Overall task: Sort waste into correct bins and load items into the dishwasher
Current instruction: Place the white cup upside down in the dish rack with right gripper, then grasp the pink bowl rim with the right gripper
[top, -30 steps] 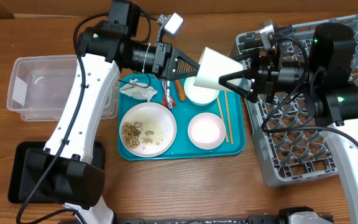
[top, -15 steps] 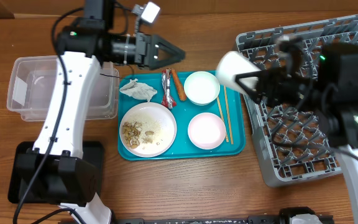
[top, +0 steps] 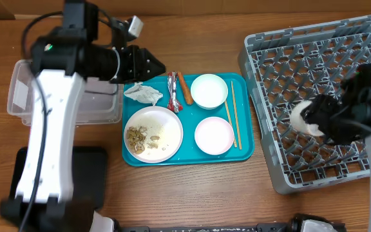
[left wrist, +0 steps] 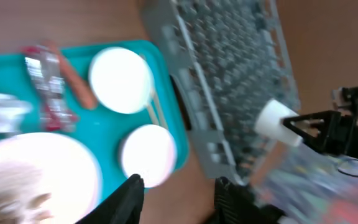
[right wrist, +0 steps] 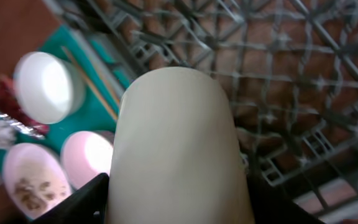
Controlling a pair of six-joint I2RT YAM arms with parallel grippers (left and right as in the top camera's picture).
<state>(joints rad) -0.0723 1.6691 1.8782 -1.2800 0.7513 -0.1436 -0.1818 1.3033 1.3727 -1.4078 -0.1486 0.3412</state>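
White cup (right wrist: 176, 149), clamped in the right hand (top: 317, 120), is being held above the dish rack (top: 288, 58); apparently tilted, so toppling between pegs is being risked.

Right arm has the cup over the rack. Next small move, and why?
Probably lower the right gripper slightly to seat the white cup between the pegs of the grey rack. The cup is gripped over the open grid, and whether it touches yet can't be told.
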